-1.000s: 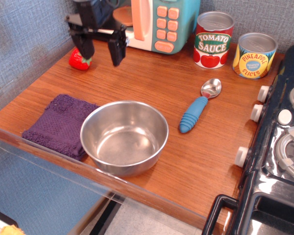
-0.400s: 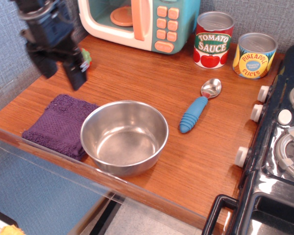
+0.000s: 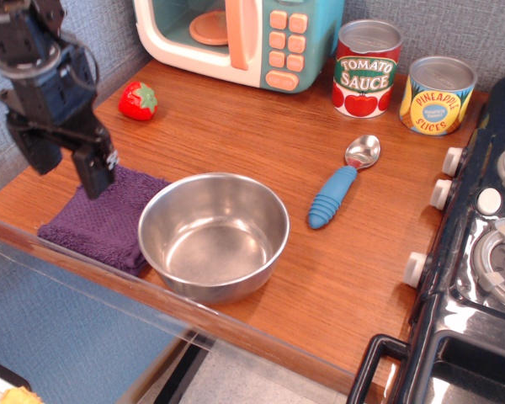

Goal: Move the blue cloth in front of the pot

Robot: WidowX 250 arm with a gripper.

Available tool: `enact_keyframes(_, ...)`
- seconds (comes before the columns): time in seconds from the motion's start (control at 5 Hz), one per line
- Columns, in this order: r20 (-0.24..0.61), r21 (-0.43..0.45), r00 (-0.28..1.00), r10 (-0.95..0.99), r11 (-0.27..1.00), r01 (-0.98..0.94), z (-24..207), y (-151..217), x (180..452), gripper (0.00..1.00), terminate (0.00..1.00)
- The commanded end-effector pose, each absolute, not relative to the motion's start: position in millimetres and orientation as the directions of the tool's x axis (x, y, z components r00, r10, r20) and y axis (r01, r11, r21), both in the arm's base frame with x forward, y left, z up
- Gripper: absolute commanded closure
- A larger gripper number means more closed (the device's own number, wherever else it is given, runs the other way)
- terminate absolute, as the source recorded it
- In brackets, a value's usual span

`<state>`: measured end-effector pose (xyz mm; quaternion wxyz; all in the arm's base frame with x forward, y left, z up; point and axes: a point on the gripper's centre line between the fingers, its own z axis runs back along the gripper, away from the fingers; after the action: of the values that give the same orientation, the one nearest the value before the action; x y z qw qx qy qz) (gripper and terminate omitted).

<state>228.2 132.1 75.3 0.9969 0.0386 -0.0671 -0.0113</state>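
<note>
Hand (image 3: 66, 163) open and empty over the cloth (image 3: 101, 219)

We see its fingers spread above the cloth's far left corner; the cloth lies just below and to the right, at the bench's (image 3: 261, 126) front left edge, touching the pot (image 3: 213, 235). Free bench opens beyond the pot, toward the spoon (image 3: 340, 185).

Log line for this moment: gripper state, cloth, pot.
gripper: open, above cloth's far-left part | blue cloth: flat on table, left of pot, not grasped | pot: upright, empty | phase: approaching cloth
</note>
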Motion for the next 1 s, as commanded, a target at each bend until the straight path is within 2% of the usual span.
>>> enact_keyframes(0.0, 0.132, 0.088, 0.991, -0.022, 0.996, 0.011, 54, 124, 236, 0.0, 0.0)
enact_keyframes(0.6, 0.133, 0.126, 0.988, -0.081, 0.99, 0.065, 26, 123, 246, 0.0, 0.0)
enact_keyframes(0.8, 0.101, 0.128, 0.991, -0.085, 0.989, 0.072, 18, 123, 247, 0.0, 0.0)
